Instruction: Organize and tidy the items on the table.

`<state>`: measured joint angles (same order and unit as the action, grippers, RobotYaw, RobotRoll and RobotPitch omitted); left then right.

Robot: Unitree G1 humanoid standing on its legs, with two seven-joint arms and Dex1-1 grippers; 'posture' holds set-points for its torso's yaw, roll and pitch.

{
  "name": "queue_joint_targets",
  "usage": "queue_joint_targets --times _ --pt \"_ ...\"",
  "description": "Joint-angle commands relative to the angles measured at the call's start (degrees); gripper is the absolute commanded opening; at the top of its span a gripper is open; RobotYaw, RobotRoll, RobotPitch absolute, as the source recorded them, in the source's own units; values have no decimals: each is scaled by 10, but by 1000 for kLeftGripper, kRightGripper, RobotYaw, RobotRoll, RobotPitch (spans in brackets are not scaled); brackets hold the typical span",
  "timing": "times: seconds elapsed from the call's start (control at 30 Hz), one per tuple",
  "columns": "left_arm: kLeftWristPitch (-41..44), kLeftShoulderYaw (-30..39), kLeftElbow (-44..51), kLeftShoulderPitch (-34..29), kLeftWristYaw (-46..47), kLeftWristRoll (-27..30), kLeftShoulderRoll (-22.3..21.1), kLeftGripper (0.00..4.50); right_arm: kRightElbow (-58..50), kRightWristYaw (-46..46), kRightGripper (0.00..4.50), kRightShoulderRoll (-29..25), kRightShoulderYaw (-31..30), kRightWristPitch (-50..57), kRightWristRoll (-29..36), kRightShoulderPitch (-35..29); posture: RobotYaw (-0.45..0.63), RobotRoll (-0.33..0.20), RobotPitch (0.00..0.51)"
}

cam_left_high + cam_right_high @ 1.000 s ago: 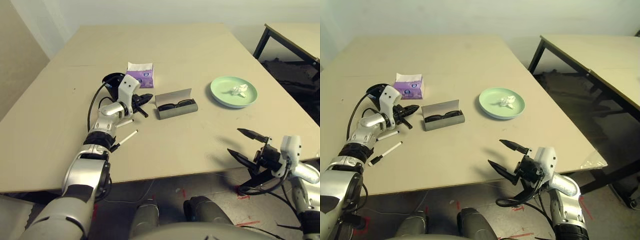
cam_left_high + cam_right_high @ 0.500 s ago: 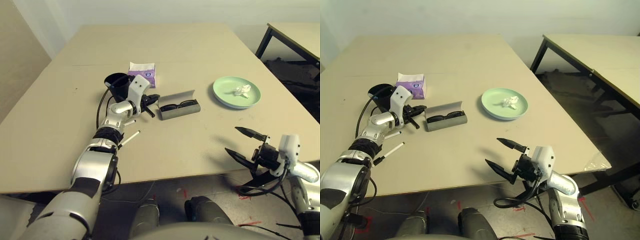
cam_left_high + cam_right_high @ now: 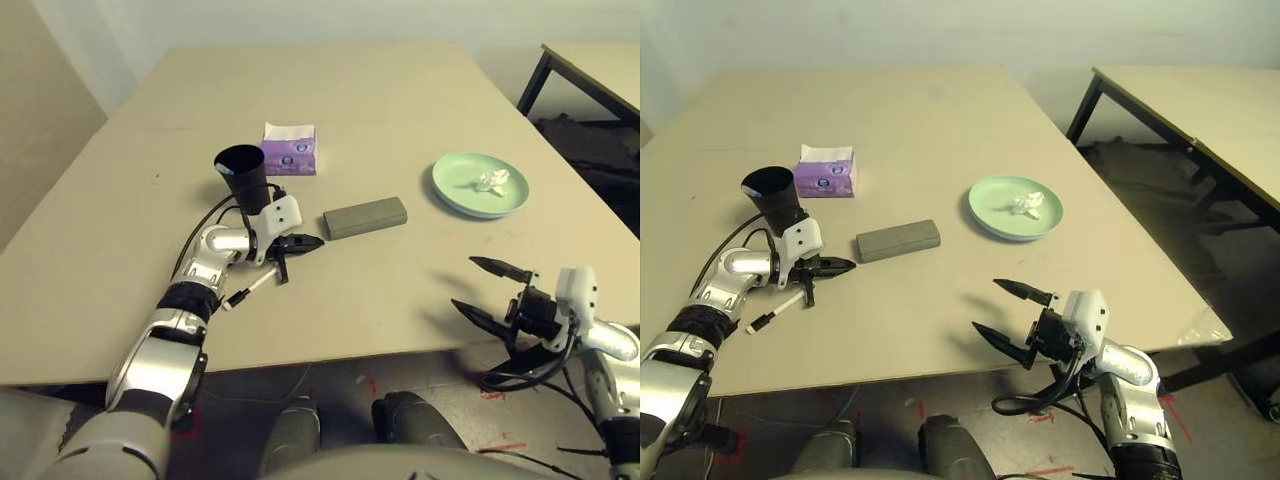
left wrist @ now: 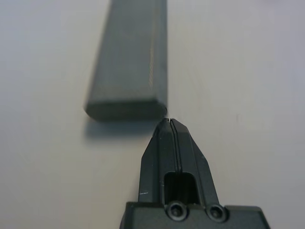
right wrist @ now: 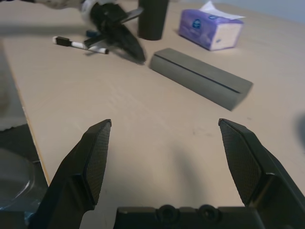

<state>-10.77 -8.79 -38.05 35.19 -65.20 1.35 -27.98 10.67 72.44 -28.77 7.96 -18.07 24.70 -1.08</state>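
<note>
With lid down, glasses case (image 3: 365, 217) lies just beyond pinched left hand (image 3: 312, 241).

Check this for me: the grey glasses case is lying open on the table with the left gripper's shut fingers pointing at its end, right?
Not quite. The grey glasses case is closed, lid down, as the left eye view shows. The rest holds: it lies on the table, and the left gripper, fingers shut, points at its end in the left wrist view.
</note>
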Motion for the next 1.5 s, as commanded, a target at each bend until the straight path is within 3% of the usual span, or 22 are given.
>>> queue_joint_targets --times 0.03,0.23,0.4,0.63,0.83,1.27,1.4,1.5 --pt "144 18 171 -43 -12 53 -29 604 -5 41 4500 -20 -23 -7 2 -1 -89 0 96" --pt "363 54 395 -68 14 110 -99 2693 -42 59 4500 -20 -61 16 7 16 -70 0 112" --pt "492 91 497 -54 23 171 -156 4450 -71 53 4500 -8 -88 38 10 33 -61 0 116" --pt "646 35 574 -67 -16 180 -329 4486 -123 65 4500 -13 -136 71 7 41 -61 0 115" --pt "725 -56 602 -55 -11 165 -385 4486 -120 70 4500 -8 -167 67 -5 56 -68 0 109" --pt "679 -167 548 -71 14 90 -374 4486 -135 49 4500 -9 -179 57 -14 45 -92 0 90" --pt "653 -163 515 -80 27 81 -344 4486 -136 44 4500 -10 -180 56 -14 45 -93 0 91" --pt "605 -151 476 -81 48 64 -315 3582 -136 42 4500 -11 -181 57 -15 49 -94 0 93"
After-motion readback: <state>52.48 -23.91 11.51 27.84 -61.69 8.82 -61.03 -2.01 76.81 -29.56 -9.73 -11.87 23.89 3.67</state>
